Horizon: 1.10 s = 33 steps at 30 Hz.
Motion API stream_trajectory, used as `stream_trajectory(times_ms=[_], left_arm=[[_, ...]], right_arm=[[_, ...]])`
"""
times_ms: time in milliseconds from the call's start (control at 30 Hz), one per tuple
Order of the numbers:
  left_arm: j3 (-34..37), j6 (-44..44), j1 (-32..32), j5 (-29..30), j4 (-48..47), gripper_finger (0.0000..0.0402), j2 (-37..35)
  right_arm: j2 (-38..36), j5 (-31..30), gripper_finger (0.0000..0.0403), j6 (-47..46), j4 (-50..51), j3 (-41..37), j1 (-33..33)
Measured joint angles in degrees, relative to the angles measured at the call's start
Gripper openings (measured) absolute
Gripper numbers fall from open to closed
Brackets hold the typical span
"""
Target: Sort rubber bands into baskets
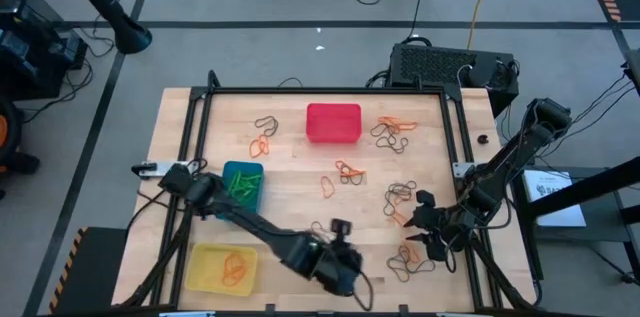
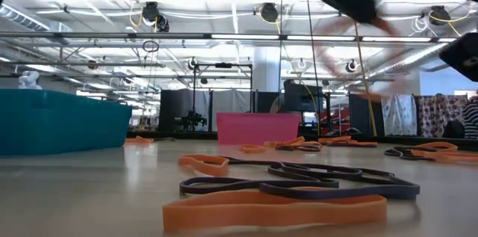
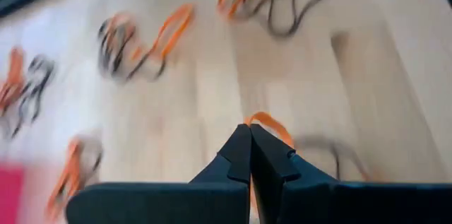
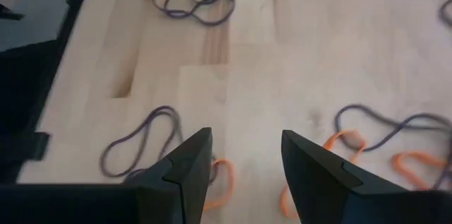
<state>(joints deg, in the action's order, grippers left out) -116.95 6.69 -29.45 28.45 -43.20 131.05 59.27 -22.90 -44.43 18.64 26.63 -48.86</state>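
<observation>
Early-mid: green bands (image 1: pixel 241 186) in blue basket (image 1: pixel 243 169), orange in yellow basket (image 1: pixel 222 267), red basket (image 1: pixel 333 122) seemingly empty, most rubber bands (image 1: pixel 396 135) loose upper/lower right; left gripper (image 3: pixel 250 155) pinching orange band (image 3: pixel 270 124), right gripper (image 4: pixel 244 155) spread.

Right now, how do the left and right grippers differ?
The left gripper is shut on an orange band; the right gripper is open and holds nothing. The left one hangs over the table's near middle; the right one is over the scattered bands at the table's right side. Both are dark, two-fingered, and above the wooden table.
</observation>
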Motion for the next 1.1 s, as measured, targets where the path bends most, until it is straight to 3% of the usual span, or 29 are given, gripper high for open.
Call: stream_trajectory(times_ms=[200,467,667,1100], left_arm=[[-0.04,17.97,-3.28,-0.89,-22.18,0.0002,-5.16],[0.0,40.99,-8.82,-12.01,-45.28,0.0001,-6.49],[0.46,44.05,-12.65,-16.38,-46.55,0.0001,-6.58],[0.39,46.77,-20.75,-16.83,-46.8,0.0001,-6.77]], right_arm=[[0.0,-5.22,0.0164,4.39,-0.31,0.0,0.02],[0.0,-12.1,0.0164,7.24,-0.6,0.0,0.15],[0.02,-13.31,0.0164,6.81,-0.53,0.0,0.15],[0.02,-13.61,0.0164,1.1,-0.92,0.0,0.17]])
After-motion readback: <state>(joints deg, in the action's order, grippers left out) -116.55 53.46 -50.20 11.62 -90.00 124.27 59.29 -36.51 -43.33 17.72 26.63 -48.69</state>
